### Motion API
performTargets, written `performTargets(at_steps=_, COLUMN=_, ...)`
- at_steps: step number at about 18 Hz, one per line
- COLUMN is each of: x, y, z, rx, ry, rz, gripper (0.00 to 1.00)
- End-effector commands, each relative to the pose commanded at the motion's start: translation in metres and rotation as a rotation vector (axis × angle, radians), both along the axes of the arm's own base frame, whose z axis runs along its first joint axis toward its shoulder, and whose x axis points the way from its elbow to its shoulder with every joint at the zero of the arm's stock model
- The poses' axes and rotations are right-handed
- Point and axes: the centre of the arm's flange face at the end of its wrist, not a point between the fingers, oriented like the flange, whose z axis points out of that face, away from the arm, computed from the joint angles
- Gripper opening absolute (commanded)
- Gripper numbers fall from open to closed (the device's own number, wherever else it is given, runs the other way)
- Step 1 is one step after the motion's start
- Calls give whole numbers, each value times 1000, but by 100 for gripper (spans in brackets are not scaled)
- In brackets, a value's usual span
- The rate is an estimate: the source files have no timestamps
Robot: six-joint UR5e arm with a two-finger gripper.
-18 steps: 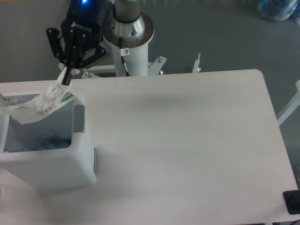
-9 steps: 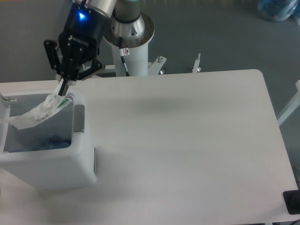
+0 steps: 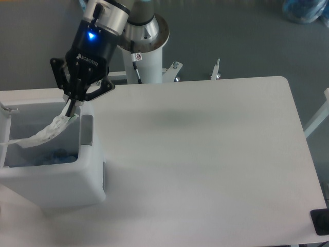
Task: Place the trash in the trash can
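Place: you're looking at a robotics lab or test cell.
Evidence: plain white tabletop (image 3: 205, 154), white robot pedestal bolted behind it (image 3: 146, 62), grey carpeted floor (image 3: 247, 36).

White table (image 3: 205, 154), grey floor (image 3: 231, 36)

"ROBOTIQ" in white on the black gripper (image 3: 70, 105) body.

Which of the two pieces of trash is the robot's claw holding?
The white plastic bag, pinched by the gripper and draped over the trash can. The bluish bottle lies inside at the bottom.
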Motion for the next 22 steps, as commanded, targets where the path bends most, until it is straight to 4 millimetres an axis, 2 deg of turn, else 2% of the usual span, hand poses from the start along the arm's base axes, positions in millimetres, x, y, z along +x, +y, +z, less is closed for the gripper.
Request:
performTargets(at_steps=2, x=0, y=1, z=1, rx=4, ry=36, rz=-26, gripper=64)
performTargets(at_steps=3, x=0, y=1, z=2, rx=8, ry=50, rz=-33, gripper=80)
performTargets(at_steps=4, x=0, y=1, z=2, rx=8, ry=51, rz=-34, gripper=100)
performTargets(at_steps=11, x=-12, y=-1, z=19, rx=30, ry=74, rz=-14, gripper=100)
performTargets(at_steps=13, x=-37, y=-7, z=25, rx=35, ry=84, rz=31, gripper=100)
performTargets(at_steps=15, x=-70, y=-2, z=16, rx=24, ry=80, rz=60, gripper=100)
performTargets(at_steps=19, x=-135, y=15, z=32, rx=37, ry=163, rz=92, gripper=100)
performTargets(at_steps=22, x=-167, y=21, z=33, rx=-27, ry=263, rz=170, gripper=100)
